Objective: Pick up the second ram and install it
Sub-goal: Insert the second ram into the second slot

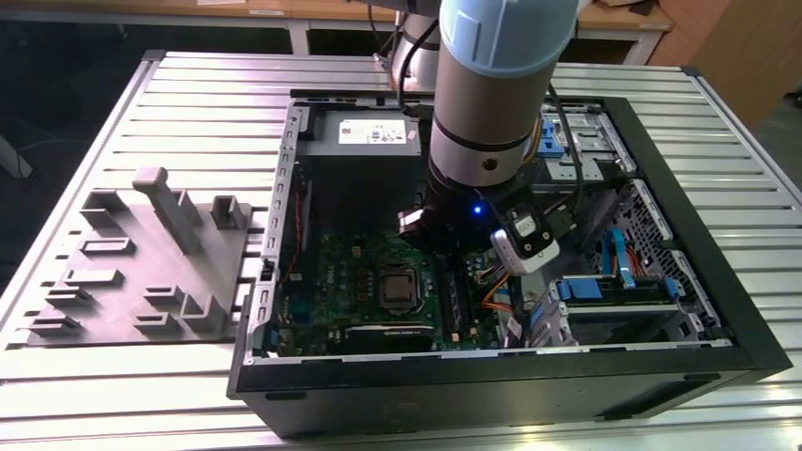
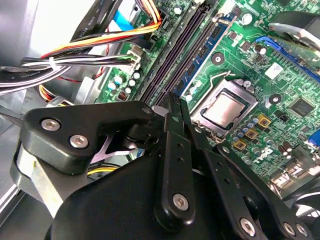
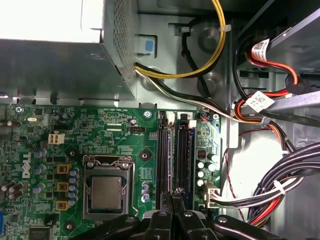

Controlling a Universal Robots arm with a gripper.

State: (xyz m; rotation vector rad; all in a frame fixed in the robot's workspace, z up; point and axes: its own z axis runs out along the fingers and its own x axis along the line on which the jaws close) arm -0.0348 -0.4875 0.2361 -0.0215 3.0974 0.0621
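My gripper [image 3: 173,196] is down inside the open computer case [image 1: 701,362], over the middle of the long black memory slots [image 3: 164,150] beside the silver processor [image 3: 106,192]. Its fingers [image 2: 172,117] are pressed close together on the second ram [image 3: 175,172], a thin dark board seen edge-on and lined up with the slots. Whether the ram is seated in a slot I cannot tell. In the exterior view the arm's wrist [image 1: 483,221] covers much of the gripper and part of the slots, above the green motherboard [image 1: 357,272].
Bundles of black, yellow and red cables [image 3: 280,185] run close beside the slots. The power supply box [image 1: 363,132] sits at the case's far end and drive bays [image 1: 621,287] on the exterior view's right. A grey parts fixture [image 1: 145,263] stands outside the case on the slatted table [image 1: 75,376].
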